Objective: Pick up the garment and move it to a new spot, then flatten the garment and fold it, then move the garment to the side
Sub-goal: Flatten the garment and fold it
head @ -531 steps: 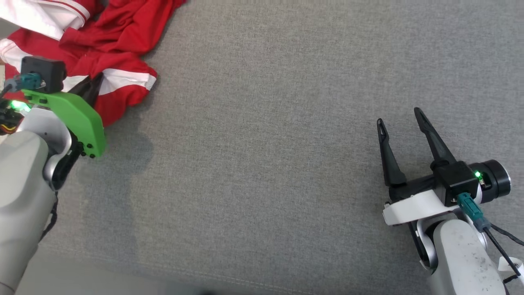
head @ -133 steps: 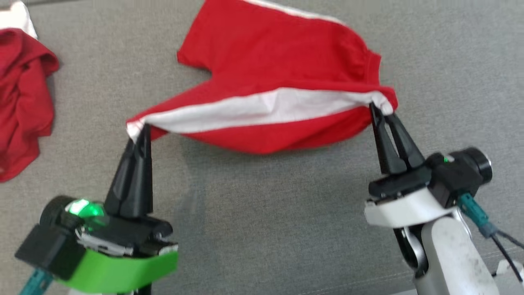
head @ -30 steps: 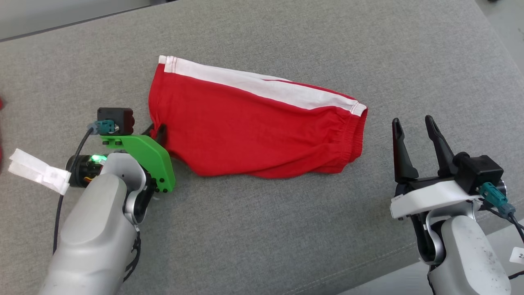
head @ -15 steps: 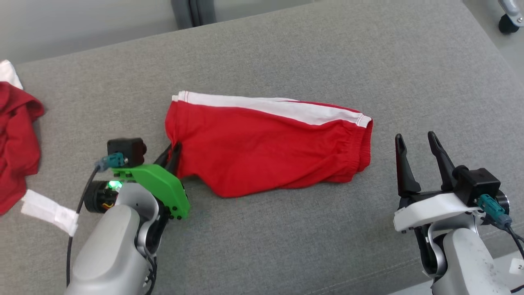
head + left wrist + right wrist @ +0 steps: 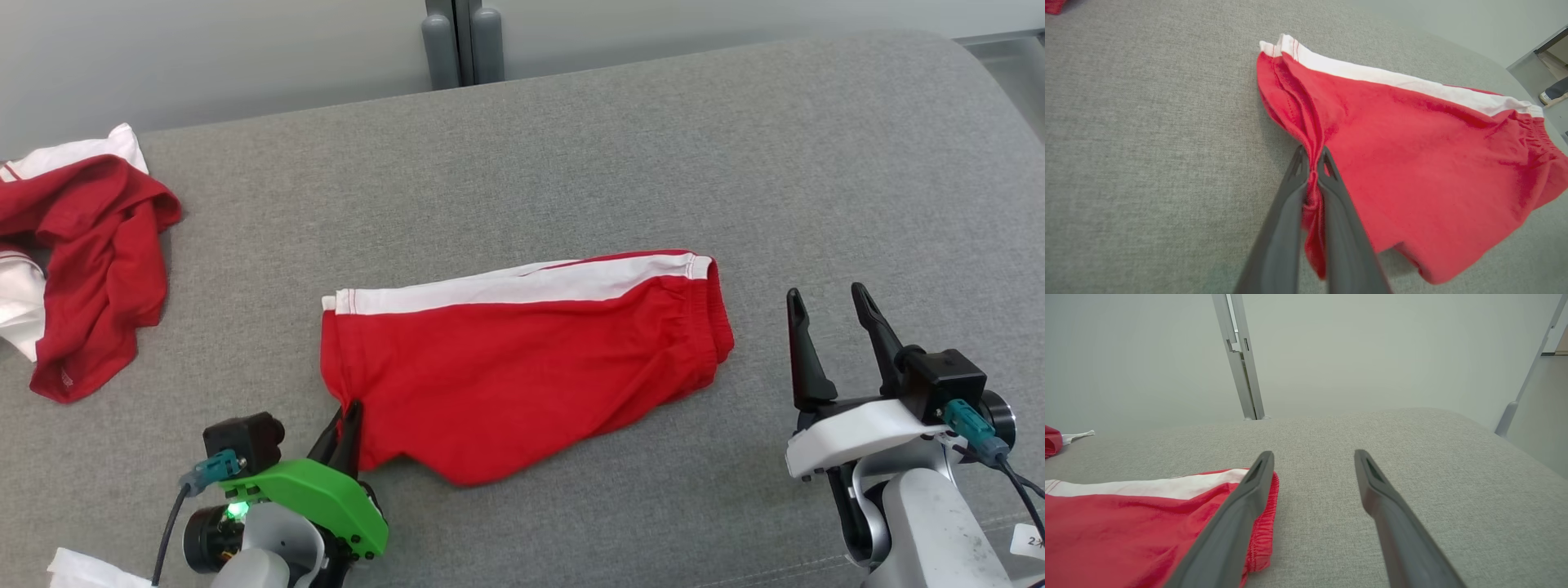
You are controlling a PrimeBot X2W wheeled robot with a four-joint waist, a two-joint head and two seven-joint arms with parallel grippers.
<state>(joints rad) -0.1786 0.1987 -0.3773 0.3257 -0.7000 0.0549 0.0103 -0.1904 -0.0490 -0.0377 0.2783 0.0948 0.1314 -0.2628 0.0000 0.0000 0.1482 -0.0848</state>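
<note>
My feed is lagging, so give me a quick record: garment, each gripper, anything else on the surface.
garment: red shorts with a white side stripe, lying fairly flat on the grey cushion
left gripper: shut on the shorts' leg-hem edge
right gripper: open, empty, beside the waistband end
other: crumpled red-and-white clothes at the far left

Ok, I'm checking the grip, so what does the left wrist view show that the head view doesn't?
Left wrist view: an edge of the red fabric shorts with a white side stripe bunched inside the shut left end effector. Head view: the open right end effector, apart from the shorts. Both: the shorts lying on the grey woven fabric surface.
</note>
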